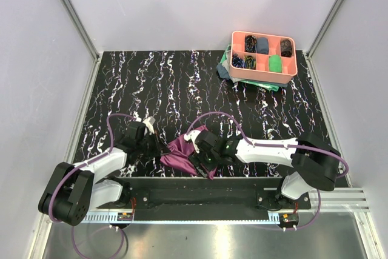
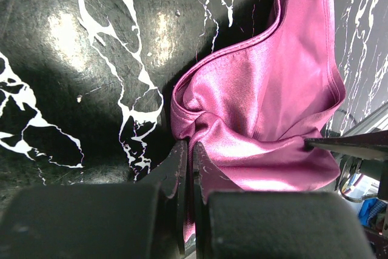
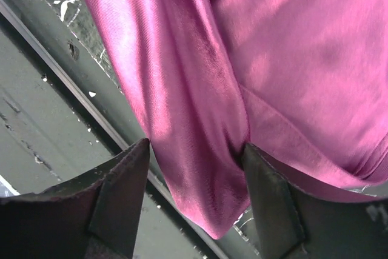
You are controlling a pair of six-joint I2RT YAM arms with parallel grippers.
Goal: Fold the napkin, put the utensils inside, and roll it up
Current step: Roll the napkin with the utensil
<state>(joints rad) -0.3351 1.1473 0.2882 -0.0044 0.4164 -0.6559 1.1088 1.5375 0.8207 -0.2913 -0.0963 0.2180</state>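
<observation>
Top view: plum-purple soft cloth napkin (image 1: 180, 153) bunched on black marbled worktop (image 1: 151, 83) at near edge, between left fingers (image 1: 159, 150) and right fingers (image 1: 200, 161). Long axis runs from one finger pair to other. Both arms at cloth, neither nearer.

Left wrist view: left fingers (image 2: 187, 174) pressed together, pinching gathered napkin (image 2: 267, 101) edge. Cloth spreads ahead and right of tips.

Right wrist view: right fingers spread, hanging napkin (image 3: 200, 119) fold between them, pointed end down by worktop edge. Closing there looks due next.

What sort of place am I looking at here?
Probably a robot test booth: plain white panel walls enclose a black white-veined tabletop, and a left robot arm and right robot arm are bolted to a black rail at its near edge.
</observation>
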